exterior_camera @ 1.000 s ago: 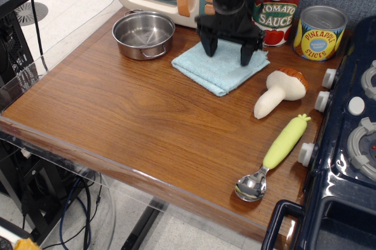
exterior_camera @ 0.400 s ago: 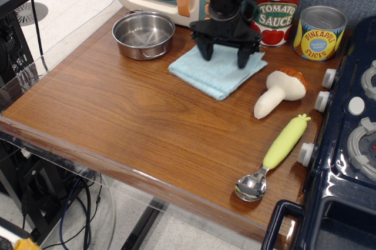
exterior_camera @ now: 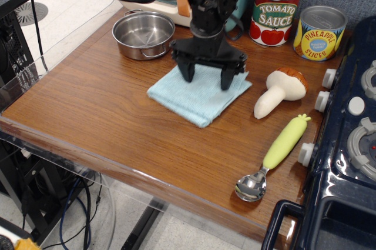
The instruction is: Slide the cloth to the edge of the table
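Note:
The light blue terry cloth [exterior_camera: 197,95] lies flat near the middle of the brown wood-grain table [exterior_camera: 111,115], right of the steel pot. My black gripper [exterior_camera: 208,77] stands over the cloth's far part, its two fingers spread apart and pressing down on the cloth, one fingertip [exterior_camera: 189,75] on the left and one on the right. The jaws are open and grip nothing. The table's front edge with its clear plastic strip [exterior_camera: 88,170] lies below-left of the cloth.
A steel pot [exterior_camera: 143,34] sits at the back left. A tomato sauce can [exterior_camera: 276,12] and a pineapple can [exterior_camera: 319,32] stand at the back right. A toy mushroom [exterior_camera: 281,90] and a yellow-handled spoon [exterior_camera: 275,156] lie right of the cloth. The dark blue toy stove [exterior_camera: 346,144] fills the right side.
The gripper has moved toward the front left, dragging the cloth with it away from the cans and toward the table's front edge. The other objects have not moved.

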You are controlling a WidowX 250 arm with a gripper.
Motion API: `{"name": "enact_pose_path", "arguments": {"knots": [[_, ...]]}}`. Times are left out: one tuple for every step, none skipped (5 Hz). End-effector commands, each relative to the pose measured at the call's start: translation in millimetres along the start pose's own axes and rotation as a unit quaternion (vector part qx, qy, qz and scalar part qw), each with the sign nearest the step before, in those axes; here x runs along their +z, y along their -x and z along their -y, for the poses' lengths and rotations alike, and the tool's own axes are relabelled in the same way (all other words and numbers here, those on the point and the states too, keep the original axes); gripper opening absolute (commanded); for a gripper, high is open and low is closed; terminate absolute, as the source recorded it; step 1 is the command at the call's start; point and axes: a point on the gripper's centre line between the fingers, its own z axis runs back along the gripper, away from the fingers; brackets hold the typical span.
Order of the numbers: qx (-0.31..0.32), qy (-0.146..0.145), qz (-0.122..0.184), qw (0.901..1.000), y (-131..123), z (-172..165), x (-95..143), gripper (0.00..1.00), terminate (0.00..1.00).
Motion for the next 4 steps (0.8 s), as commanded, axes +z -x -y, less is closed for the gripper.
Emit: {"name": "enact_pose_path", "arguments": {"knots": [[0.002, -0.002, -0.048, 0.9989, 57.9, -9.1, 31.0, 1.0, 0.0], [0.012, -0.02, -0.071, 0.9972, 80.1, -17.4, 37.8, 1.0, 0.0], [0.019, -0.022, -0.082, 0.9962, 87.2, -20.8, 41.1, 1.0, 0.0], [0.016, -0.026, -0.065, 0.9974, 77.1, -24.4, 42.4, 1.0, 0.0]]}}
